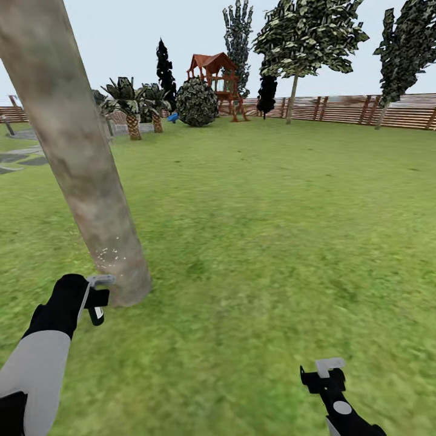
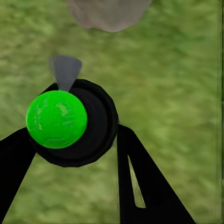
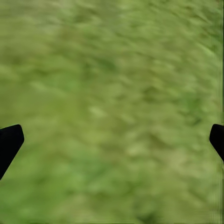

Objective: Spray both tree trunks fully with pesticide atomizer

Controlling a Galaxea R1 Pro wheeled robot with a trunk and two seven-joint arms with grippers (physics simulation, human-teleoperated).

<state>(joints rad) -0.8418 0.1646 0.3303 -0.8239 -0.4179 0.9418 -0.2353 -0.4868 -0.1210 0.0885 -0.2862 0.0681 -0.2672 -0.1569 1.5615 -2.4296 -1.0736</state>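
A green lawn (image 1: 272,230) spreads across the whole ground under a pale, flat grey sky (image 1: 121,36). A brown slatted wooden fence (image 1: 363,110) runs along the far edge. In front of it stands a red-roofed wooden play tower (image 1: 213,75), with a round dark bush (image 1: 197,103) just beside it and short palms (image 1: 130,106) to one side. Narrow near-black cypresses (image 1: 165,69) rise behind. Grey stepping stones (image 1: 21,158) lie at the lawn's far left.
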